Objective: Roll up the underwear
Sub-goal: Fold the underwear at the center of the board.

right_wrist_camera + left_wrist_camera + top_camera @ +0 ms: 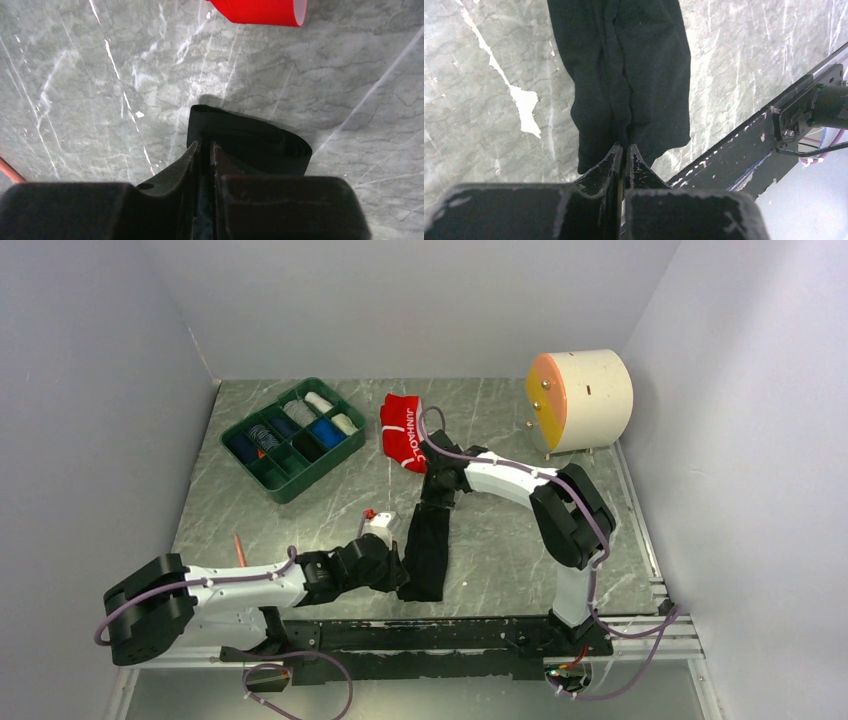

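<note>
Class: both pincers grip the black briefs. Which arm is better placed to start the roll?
Probably right: the right pincer holds the waistband end of the black briefs, already curled over there; the left pincer only pinches the near end.

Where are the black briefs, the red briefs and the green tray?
black briefs (430,545): top view, middle of the stretched cloth.
red briefs (409,432): top view, on the lettered waistband.
green tray (328,470): top view, on its near right wall.

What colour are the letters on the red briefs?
White lettering; top external view shows it best.
</note>
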Robot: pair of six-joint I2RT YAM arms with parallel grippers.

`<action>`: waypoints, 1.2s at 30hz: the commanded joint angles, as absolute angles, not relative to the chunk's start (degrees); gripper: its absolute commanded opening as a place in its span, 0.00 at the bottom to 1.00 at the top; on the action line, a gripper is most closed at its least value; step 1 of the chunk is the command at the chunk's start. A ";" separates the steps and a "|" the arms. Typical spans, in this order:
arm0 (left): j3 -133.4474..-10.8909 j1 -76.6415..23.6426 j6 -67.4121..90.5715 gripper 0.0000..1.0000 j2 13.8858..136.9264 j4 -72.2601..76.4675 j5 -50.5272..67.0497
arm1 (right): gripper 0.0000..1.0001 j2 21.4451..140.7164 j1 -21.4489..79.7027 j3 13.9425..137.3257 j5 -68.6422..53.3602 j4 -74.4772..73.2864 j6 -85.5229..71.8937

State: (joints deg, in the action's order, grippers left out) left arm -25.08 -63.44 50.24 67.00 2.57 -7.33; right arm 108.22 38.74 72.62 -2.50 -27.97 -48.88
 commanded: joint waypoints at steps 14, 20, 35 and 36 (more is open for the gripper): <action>-19.10 -63.24 52.10 0.05 61.28 4.20 -3.74 | 0.10 111.15 38.93 77.26 1.27 -28.90 -49.49; -18.32 -63.19 52.78 0.05 61.54 5.70 -3.34 | 0.14 111.55 38.98 77.30 0.62 -28.89 -48.42; -21.90 -63.19 50.61 0.05 61.51 2.01 -4.43 | 0.46 98.92 38.71 71.78 -5.74 -21.36 -42.15; -21.94 -63.24 50.50 0.05 61.59 2.09 -4.38 | 0.44 97.66 38.69 69.99 -7.02 -20.30 -42.70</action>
